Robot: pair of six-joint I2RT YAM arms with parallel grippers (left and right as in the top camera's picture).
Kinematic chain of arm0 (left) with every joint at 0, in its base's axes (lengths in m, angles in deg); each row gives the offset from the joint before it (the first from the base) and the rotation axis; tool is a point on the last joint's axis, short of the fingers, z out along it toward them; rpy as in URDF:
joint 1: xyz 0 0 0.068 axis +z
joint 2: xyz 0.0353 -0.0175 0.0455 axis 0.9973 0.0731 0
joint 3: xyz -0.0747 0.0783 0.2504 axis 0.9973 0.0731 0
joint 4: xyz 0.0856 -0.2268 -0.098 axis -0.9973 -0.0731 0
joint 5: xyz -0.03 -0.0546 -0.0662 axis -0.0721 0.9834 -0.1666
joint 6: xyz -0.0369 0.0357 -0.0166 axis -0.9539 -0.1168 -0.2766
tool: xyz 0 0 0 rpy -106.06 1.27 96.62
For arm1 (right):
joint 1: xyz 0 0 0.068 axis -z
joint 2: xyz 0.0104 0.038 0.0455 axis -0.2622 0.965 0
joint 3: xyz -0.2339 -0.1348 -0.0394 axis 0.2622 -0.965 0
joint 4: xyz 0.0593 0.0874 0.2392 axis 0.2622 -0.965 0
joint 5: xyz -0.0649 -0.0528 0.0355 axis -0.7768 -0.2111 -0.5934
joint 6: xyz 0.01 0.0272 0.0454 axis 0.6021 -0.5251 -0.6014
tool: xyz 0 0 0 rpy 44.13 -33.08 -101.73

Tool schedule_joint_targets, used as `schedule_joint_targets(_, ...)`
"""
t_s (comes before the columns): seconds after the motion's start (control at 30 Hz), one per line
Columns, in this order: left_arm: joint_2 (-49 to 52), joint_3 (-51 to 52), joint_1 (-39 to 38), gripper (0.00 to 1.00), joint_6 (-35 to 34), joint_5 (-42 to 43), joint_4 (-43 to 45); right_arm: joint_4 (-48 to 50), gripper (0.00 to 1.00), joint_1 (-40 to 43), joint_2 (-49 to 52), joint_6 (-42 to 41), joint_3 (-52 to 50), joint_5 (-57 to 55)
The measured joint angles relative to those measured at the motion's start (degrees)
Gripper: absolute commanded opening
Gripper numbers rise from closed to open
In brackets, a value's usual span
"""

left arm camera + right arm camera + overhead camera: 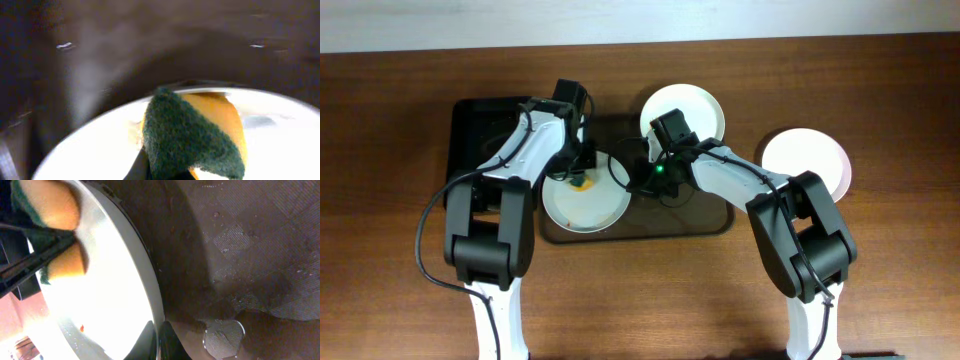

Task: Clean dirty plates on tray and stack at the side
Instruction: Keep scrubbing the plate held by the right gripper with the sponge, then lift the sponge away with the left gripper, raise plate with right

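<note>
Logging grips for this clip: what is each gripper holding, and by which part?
The left gripper pinches the sponge across its middle; the right gripper clamps the plate by its rim.

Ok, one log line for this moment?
left gripper shut on sponge against plate | right gripper shut on plate's rim | plate on tray | second plate at tray's rear edge | third plate on table

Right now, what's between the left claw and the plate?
A sponge, green and yellow. The left claw pinches it over the plate. The left wrist view shows it best.
</note>
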Motion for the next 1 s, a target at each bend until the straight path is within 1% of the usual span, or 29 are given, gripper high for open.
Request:
schedule_joint_targets(0.07, 0.00, -0.17, 0.02, 0.01, -1.11, -2.58, -2.08, -0.02, 0.04, 0.00, 0.00, 0.02, 0.00, 0.00)
schedule_joint_targets(0.17, 0.04, -0.46, 0.09, 0.01, -1.88, -6.38, -8.11, -0.24, 0.04, 0.00, 0.00, 0.09, 0.02, 0.00)
schedule_joint_targets(0.27, 0.83, -0.31, 0.46, 0.00, -1.53, -9.31, -16.59, -0.70, 0.04, -0.02, 0.00, 0.35, 0.17, 0.13)
schedule_joint_targets(0.43, 3.37, -2.93, 0.46, 0.01, 3.17, -7.10, -25.16, -2.23, 0.04, -0.46, 0.00, 1.05, 0.17, 1.40)
schedule_joint_targets(0.53, 6.34, -8.59, 0.96, 0.00, 5.86, -5.20, -29.20, -2.91, 0.04, -0.31, 0.00, 1.36, 0.17, 1.46)
schedule_joint_targets(0.6, 7.34, -11.89, 1.11, 0.01, 6.45, -4.68, -30.29, -3.19, 0.04, -0.26, 0.00, 1.36, 0.28, 1.11)
schedule_joint_targets(0.77, 8.28, -29.46, 1.22, 0.01, 7.72, -3.04, -32.48, -3.50, 0.06, -0.39, 0.00, 1.18, 0.37, -1.70)
schedule_joint_targets(0.83, 8.28, -32.81, 1.36, 0.00, 7.85, -2.58, -32.59, -3.50, 0.07, -0.72, 0.00, 1.11, 0.37, -3.10)
schedule_joint_targets(0.87, 8.28, -33.99, 1.57, 0.01, 7.87, -2.38, -32.57, -3.54, 0.13, -0.96, 0.00, 1.14, 0.37, -3.74)
schedule_joint_targets(0.9, 8.28, -34.86, 1.86, 0.01, 7.87, -2.08, -32.52, -3.50, 0.14, -1.29, 0.00, 1.16, 0.37, -4.39)
schedule_joint_targets(0.93, 8.28, -35.50, 2.21, 0.01, 7.87, -1.90, -32.50, -3.45, 0.13, -1.55, 0.00, 0.92, 0.44, -4.63)
schedule_joint_targets(0.97, 8.28, -35.74, 2.47, 0.01, 7.87, -1.75, -32.37, -3.26, 0.04, -1.90, -0.11, 1.16, 0.61, -5.14)
schedule_joint_targets(1.0, 8.28, -35.74, 2.78, 0.01, 7.87, -1.57, -32.33, -3.10, 0.04, -2.25, -0.11, 1.14, 0.66, -5.62)
